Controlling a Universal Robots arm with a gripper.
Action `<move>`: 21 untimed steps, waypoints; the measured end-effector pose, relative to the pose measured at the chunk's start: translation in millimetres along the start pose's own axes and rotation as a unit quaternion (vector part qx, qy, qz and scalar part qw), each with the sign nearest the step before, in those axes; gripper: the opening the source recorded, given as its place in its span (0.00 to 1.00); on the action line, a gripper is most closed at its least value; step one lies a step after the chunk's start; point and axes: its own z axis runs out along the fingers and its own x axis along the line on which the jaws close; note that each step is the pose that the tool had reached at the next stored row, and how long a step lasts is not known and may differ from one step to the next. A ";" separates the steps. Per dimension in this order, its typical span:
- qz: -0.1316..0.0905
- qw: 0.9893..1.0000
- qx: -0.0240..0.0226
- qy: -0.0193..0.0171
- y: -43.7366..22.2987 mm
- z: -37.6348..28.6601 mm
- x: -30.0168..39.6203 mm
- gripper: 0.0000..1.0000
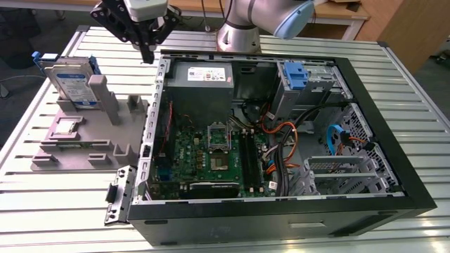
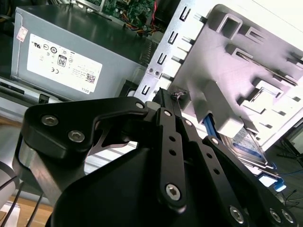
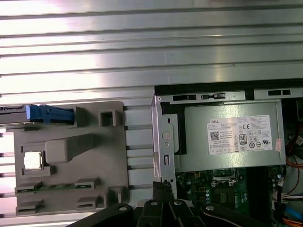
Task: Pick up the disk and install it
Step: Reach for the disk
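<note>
The disk is a silver drive with a blue-and-white label in a blue carrier. It stands upright on edge in a grey holder at the exterior view's left, beside the open computer case. Both wrist views show it: its label and blue frame, and its edge from above. My gripper hangs over the case's back corner, to the exterior view's right of the disk and apart from it. Its black fingers are shut with nothing between them, with the fingertips above the case's metal edge.
The open case holds a grey power supply box with a white sticker, a green motherboard, loose cables and a drive bay with a bare blue bracket. The holder also carries a small square chip. All stand on a slatted metal table.
</note>
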 end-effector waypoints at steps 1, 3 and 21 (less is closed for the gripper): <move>0.000 1.000 0.000 0.000 0.0 0.0 0.3 0.11; 0.000 1.000 0.000 0.000 0.0 0.0 0.6 0.11; 0.000 1.000 0.000 0.000 -0.8 0.3 10.4 0.11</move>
